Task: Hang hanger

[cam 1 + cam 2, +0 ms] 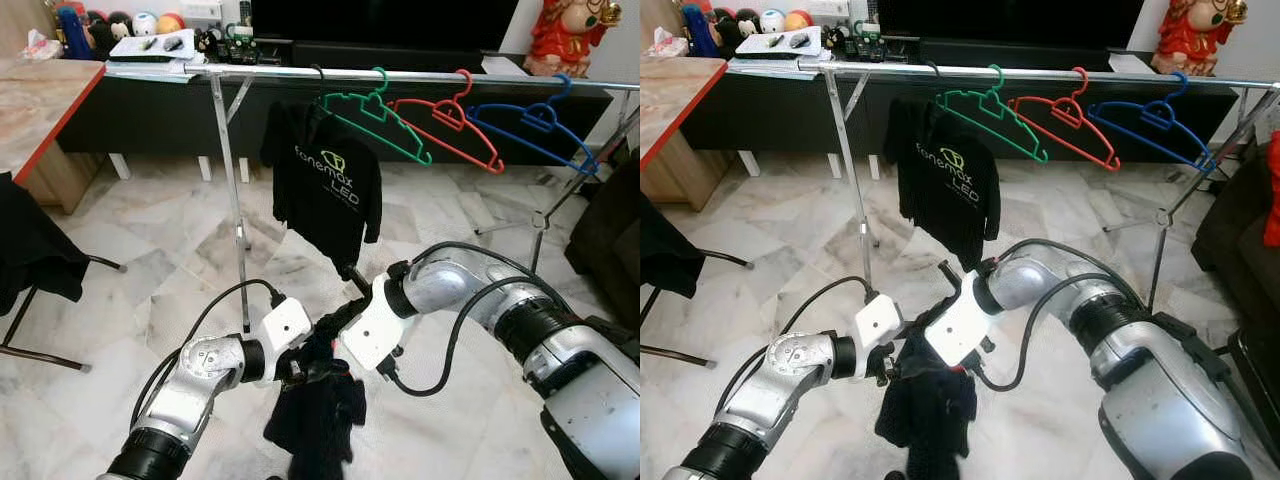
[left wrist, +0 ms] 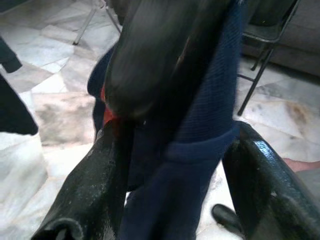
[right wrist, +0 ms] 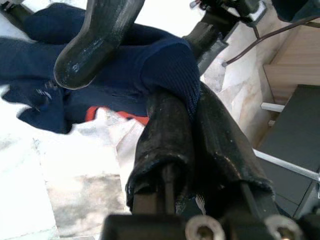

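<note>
White-grey marble floor (image 1: 150, 290), living room; silver metal clothes rail (image 1: 420, 76) across the far side.

Item: dark navy knit garment (image 1: 318, 400) on a hanger of which just a red sliver shows, held low before the robot, well below the rail.
Left gripper (image 1: 296, 366): fingers (image 2: 90, 200) spread either side of the navy fabric; firm grip not certain.
Right gripper (image 1: 332, 328): fingers (image 3: 165, 135) pressed together on a fold of the cloth.
Step, as judged: carrying; hanging not yet done. Next move calls for lifting the hook over the rail.

Also on rail: black printed T-shirt (image 1: 328, 190), green plastic hanger (image 1: 375, 118), red plastic hanger (image 1: 450, 125), blue plastic hanger (image 1: 535, 125). Behind: black low TV cabinet (image 1: 150, 110).
</note>
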